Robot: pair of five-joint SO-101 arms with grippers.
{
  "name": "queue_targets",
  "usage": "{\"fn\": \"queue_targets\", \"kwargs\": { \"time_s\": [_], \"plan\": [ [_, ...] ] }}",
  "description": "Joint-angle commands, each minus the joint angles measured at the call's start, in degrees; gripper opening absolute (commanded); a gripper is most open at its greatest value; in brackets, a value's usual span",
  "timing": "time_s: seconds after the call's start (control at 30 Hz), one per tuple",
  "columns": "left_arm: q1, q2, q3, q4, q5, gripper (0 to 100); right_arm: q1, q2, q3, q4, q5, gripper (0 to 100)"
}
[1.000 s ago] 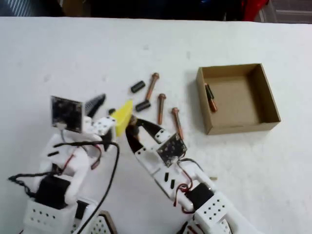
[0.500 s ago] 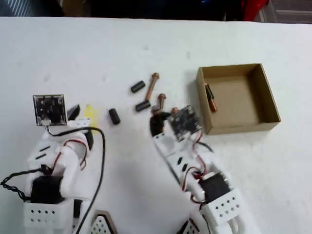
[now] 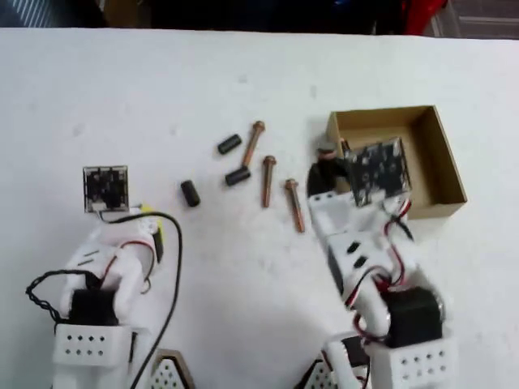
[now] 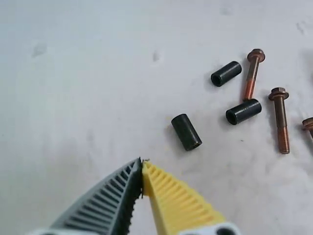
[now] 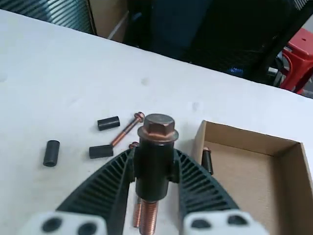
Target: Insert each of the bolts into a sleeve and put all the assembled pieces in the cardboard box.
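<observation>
- The held bolt-and-sleeve piece [image 5: 154,161] stands with its copper head up and its threaded end poking out below the black sleeve.
- The right gripper [image 5: 154,169] pinches this piece by the sleeve, one dark finger on each side.
- In the high view the piece's head [image 3: 326,148] sits just outside the left wall of the cardboard box [image 3: 442,154].
- An assembled piece [image 5: 207,160] lies inside the box against that same left wall.
- Three bolts lie loose on the table [image 3: 122,81], left of the box: the far bolt [image 3: 253,143], the middle bolt [image 3: 267,180] and the right bolt [image 3: 294,206].
- Three sleeves lie among them: the far sleeve [image 3: 229,144], the middle sleeve [image 3: 238,176] just beside the far bolt's threaded end, and the left sleeve [image 3: 190,193] apart from the rest.
- The left gripper [image 4: 142,171], one grey and one yellow finger, is pressed together on nothing, on the near left side, near the left sleeve.
</observation>
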Motion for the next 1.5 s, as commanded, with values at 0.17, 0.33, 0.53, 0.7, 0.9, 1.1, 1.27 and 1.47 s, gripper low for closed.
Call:
{"fn": "queue_targets", "kwargs": {
  "time_s": [0.17,0.33,0.53,0.7,0.9,1.1,1.27,1.47],
  "plan": [
    [-0.7,-3.8,3.2,0.4,-0.7,2,12.0,25.0,-14.9,-0.8,2.6,1.7],
    [-0.7,-16.5,10.5,0.8,-0.7,2,18.2,41.8,-21.5,-5.1,8.3,1.7],
    [-0.7,-25.8,14.5,2.7,-0.7,2,21.3,60.1,-32.1,-5.1,12.0,1.7],
    [-0.7,-24.8,14.2,2.8,-0.7,2,21.3,74.0,-41.7,-4.8,12.1,1.7],
    [-0.7,-25.8,16.2,2.4,-0.7,2,20.4,88.5,-51.8,-4.4,12.1,1.8],
    [-0.7,-25.8,16.3,2.4,-0.7,2,20.2,99.5,-63.5,3.6,13.5,2.2],
    [-0.7,-25.8,16.4,2.4,-0.7,2,18.7,106.3,-71.9,11.2,15.4,6.7],
    [-0.7,-25.8,16.4,2.5,-0.7,2,17.8,109.2,-80.4,16.6,15.6,17.7]
  ]
}}
